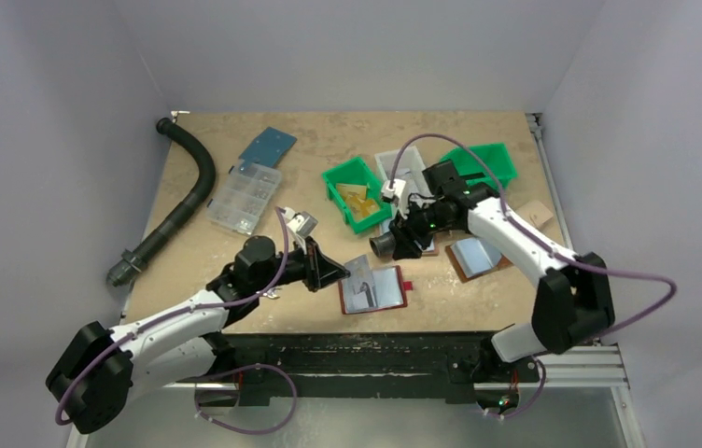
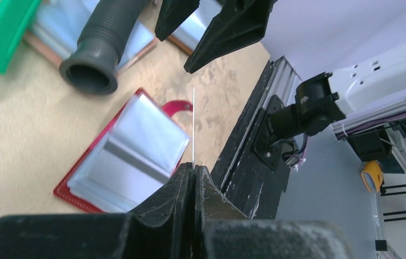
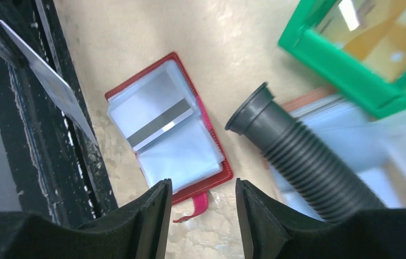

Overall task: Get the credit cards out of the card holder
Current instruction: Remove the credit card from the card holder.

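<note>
Left tool (image 2: 194, 168) clenched on credit card (image 3: 49, 81), edge pinch; looks thin, likely stiff, slick, light. Right tool (image 3: 202, 186) released, empty, near card holder (image 3: 182, 159).

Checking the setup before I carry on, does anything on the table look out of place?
Yes: a short ribbed hose seems to lie across the folders, right beside the open card holder. It is an odd thing among card goods. Nothing else looks spilled or damaged.
</note>
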`<state>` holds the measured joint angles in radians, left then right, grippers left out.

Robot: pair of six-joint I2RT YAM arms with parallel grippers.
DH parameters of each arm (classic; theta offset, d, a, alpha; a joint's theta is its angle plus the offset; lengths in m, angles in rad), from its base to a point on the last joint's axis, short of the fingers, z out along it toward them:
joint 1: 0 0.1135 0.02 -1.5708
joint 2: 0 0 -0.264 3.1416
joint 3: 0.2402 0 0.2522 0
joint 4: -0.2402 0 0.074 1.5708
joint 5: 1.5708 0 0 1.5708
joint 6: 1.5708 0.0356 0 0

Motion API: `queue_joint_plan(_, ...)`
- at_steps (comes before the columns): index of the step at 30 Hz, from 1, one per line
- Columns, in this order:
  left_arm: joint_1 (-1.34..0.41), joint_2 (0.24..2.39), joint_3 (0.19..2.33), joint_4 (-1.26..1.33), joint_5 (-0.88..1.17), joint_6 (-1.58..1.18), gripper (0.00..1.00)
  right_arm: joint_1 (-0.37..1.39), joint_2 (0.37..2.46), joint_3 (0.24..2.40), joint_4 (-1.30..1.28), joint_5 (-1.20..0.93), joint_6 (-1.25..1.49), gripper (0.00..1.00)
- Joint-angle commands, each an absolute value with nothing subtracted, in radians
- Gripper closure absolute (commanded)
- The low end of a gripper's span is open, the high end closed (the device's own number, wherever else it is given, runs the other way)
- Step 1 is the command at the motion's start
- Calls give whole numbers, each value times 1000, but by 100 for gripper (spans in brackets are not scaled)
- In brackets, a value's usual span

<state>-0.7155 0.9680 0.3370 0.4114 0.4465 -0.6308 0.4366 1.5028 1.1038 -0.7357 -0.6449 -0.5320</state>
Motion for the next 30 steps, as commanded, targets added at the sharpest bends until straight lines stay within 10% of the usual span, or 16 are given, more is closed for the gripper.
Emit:
queue_joint_plan(1, -712, 1007, 428, 490, 477, -600, 100, 378, 1353, 1094, -696, -691, -590, 45)
queue_joint_plan(8, -720, 1131, 543, 589, 519, -539, 100, 341, 1218, 1148, -735, -915, -679, 26)
queue_joint_plan(21, -722, 1359, 734, 584, 581, -408, 100, 341, 1452, 1325, -1052, -1057, -876, 24)
queue_joint_plan(26, -721, 1402, 766, 580, 609, -393, 100, 341, 1486, 1324, -1065, -1074, -874, 37)
queue_joint_plan(30, -722, 1421, 770, 577, 614, -390, 100, 341, 1524, 1348, -1092, -1120, -884, 69)
